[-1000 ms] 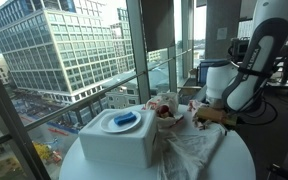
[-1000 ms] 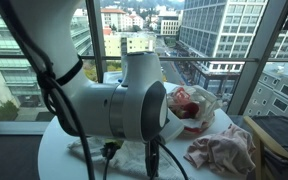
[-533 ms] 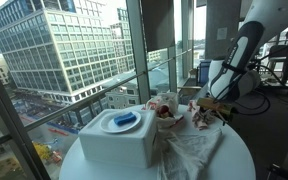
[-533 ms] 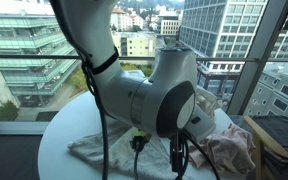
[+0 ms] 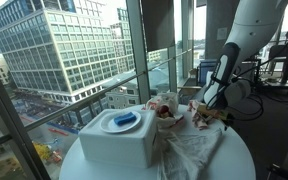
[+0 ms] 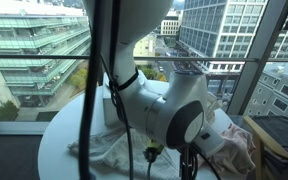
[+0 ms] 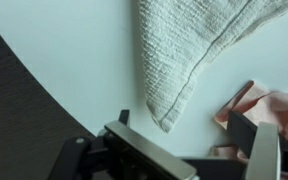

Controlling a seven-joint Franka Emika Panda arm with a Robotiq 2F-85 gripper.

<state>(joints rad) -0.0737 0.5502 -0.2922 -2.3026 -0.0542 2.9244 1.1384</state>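
My gripper is open and empty, just above the round white table near its edge. A crumpled pink cloth lies by one finger. The corner of a white knitted towel lies just ahead of the jaws. In an exterior view the gripper hangs over the pink cloth at the table's far side. In an exterior view the arm's body hides the gripper, and the pink cloth shows beside it.
A white box with a blue item on top stands on the table. A plastic-wrapped bowl of red things sits behind it. The white towel spreads across the middle. Glass windows and a railing surround the table.
The arm has swung and straightened upward while the gripper moved lower and across towards the pink cloth. In an exterior view the arm's body has shifted right across the picture.
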